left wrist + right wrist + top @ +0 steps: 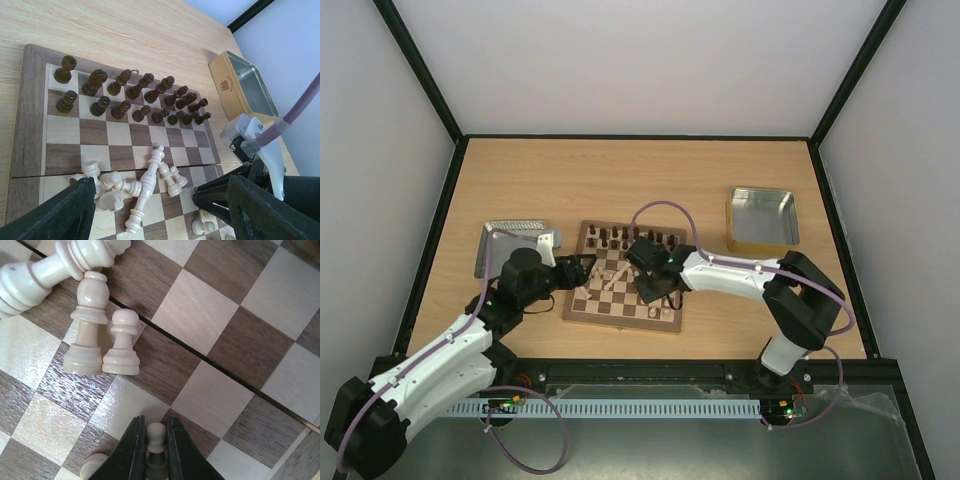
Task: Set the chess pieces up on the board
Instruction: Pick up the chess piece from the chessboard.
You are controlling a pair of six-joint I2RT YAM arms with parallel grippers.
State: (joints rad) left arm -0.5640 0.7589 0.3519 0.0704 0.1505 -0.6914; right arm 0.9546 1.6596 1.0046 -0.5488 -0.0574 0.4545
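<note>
Right gripper [156, 425] clamped on a cream pawn [156, 437] over the near half of the board [220, 325]; lower straight, centre on one square, release only once upright, clear of toppled pieces [95, 340] leftward.

A light wooden surface [650, 185] lies in even light. Plain white walls [640, 60] rise behind and beside it; black bars [638, 137] run along its edges.
</note>
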